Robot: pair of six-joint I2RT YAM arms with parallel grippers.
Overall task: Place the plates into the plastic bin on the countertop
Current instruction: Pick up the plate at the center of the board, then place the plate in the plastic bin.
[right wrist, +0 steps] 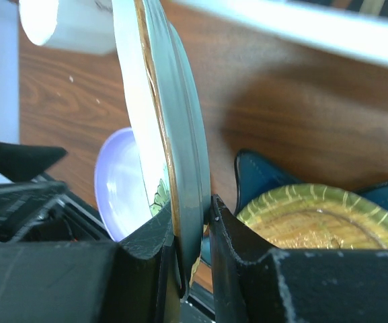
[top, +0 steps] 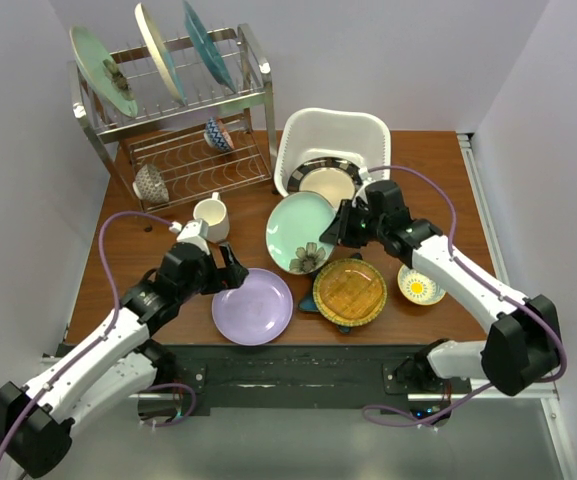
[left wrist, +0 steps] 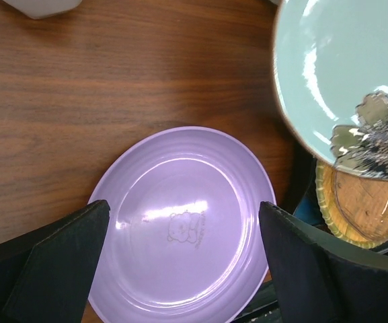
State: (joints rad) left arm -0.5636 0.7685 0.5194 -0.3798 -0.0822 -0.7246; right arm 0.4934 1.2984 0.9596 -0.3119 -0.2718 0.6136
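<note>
Right pincer [top: 343,228] pinches the mint floral plate [top: 298,228] by its right rim; the white plastic bin [top: 333,125] lies just beyond, on the far side.

Table [left wrist: 113,81] is showing matt brown wood grain. Lavender plate [left wrist: 180,229] is gleaming, smooth and glossy, and the mint plate [left wrist: 335,60] is shining like glazed ceramic too. Amber plate [top: 349,291] is looking ribbed and glassy. Bin [top: 333,130] is reading as smooth white plastic, rack [top: 183,112] as shiny wire metal.
</note>
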